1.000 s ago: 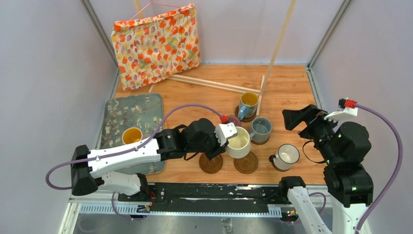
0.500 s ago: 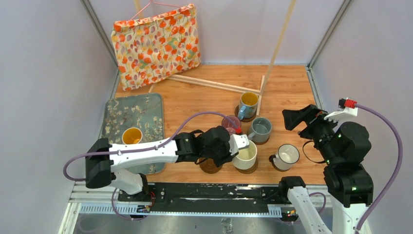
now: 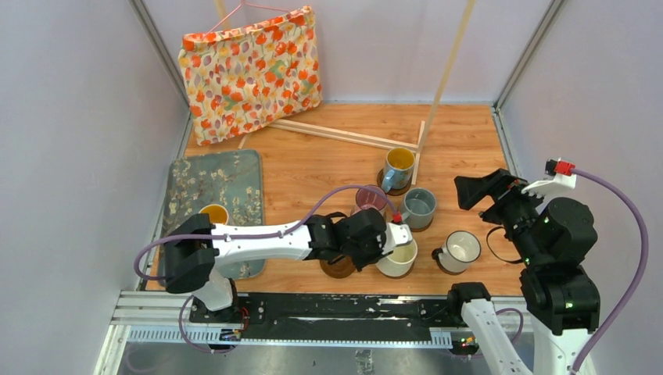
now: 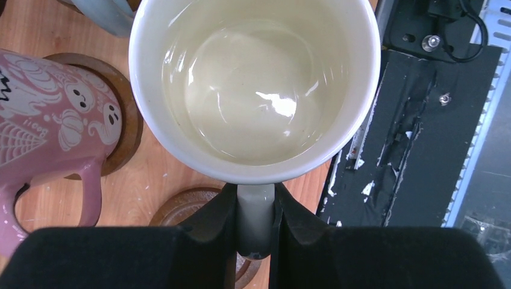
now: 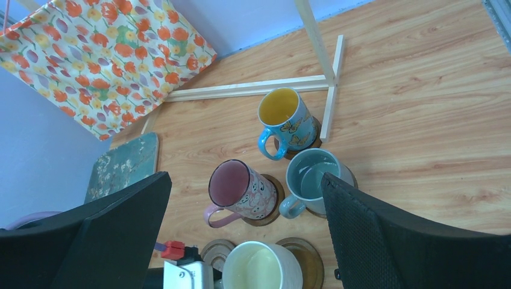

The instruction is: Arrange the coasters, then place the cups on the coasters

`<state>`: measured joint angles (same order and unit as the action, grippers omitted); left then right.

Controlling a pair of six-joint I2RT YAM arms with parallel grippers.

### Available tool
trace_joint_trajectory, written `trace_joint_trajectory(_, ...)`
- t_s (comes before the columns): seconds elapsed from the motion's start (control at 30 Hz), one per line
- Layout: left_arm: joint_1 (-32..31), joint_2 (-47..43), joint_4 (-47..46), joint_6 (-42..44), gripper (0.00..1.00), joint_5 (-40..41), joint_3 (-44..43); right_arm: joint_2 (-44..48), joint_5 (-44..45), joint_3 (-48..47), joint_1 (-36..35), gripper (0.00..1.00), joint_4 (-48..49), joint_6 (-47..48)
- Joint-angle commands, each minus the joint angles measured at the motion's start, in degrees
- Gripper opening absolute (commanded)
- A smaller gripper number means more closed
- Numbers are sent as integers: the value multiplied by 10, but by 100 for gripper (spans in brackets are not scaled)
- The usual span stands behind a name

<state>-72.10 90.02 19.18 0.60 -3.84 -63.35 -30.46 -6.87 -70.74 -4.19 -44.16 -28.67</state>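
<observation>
A light wooden surface (image 3: 313,160) fills the floor of the cell, closed in by pale lilac walls (image 3: 78,117). At the back left a padded cloth (image 3: 250,74) printed with orange and yellow tulips hangs from a pink hanger, its lower edge above the wood. Just in front of it, thin wooden slats (image 3: 336,134) lie flat and meet a short cross slat (image 3: 419,152), forming a T. A slim wooden pole (image 3: 453,58) rises from that joint. Along the left edge lies a grey rectangular mat (image 3: 211,183) patterned with pale blossom branches. A black strip (image 3: 313,306), scuffed with pale marks, runs along the near edge.
</observation>
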Motion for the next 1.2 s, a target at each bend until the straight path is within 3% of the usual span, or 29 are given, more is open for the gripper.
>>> trace_joint_trajectory(0.0,-7,16,-65,9,0,16,-33,8,8,-9,-8,100,-4,5)
trace_joint_trajectory(0.37,-10,63,-116,-22,0,51,-23,8,7,-7,-8,100,-4,6)
trace_joint_trajectory(1.17,-14,88,-123,-44,0,53,26,2,-1,-1,-8,100,-2,0)
